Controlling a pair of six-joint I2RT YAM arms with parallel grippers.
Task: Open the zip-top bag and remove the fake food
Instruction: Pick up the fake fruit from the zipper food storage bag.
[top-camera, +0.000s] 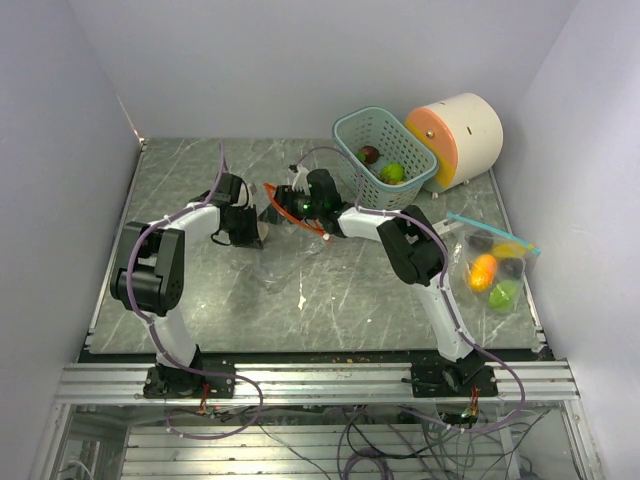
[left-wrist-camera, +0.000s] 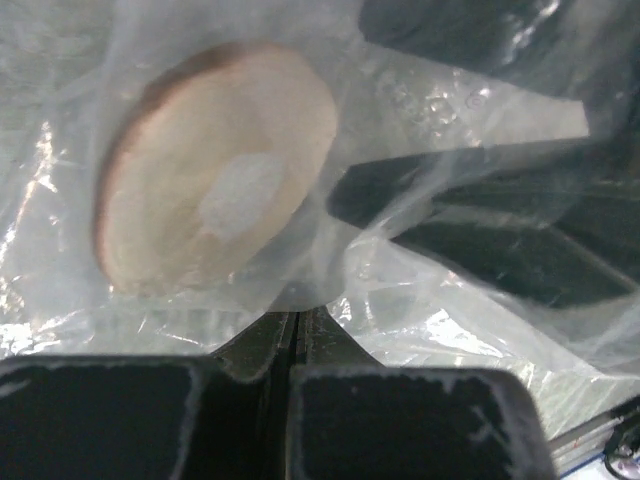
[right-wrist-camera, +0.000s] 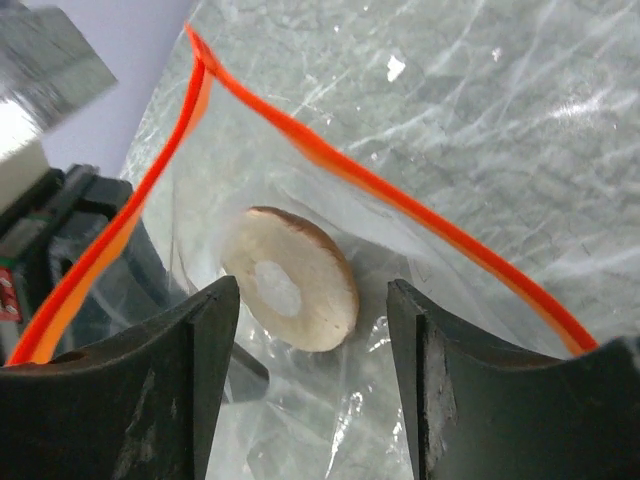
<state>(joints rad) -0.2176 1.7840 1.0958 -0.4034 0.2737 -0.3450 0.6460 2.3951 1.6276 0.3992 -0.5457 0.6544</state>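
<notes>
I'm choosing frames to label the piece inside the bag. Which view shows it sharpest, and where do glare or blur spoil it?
Right wrist: tan slice sharpest, inside the open zip-top bag; near fingers slightly soft. Left wrist: slice hazy behind the crinkled bag, white glare at left. Top: evenly lit, but the slice cannot be made out.

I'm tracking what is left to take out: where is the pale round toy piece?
The pale toy piece lies inside the orange-zipped bag, low centre in the right wrist view, just beyond the open right gripper.
</notes>
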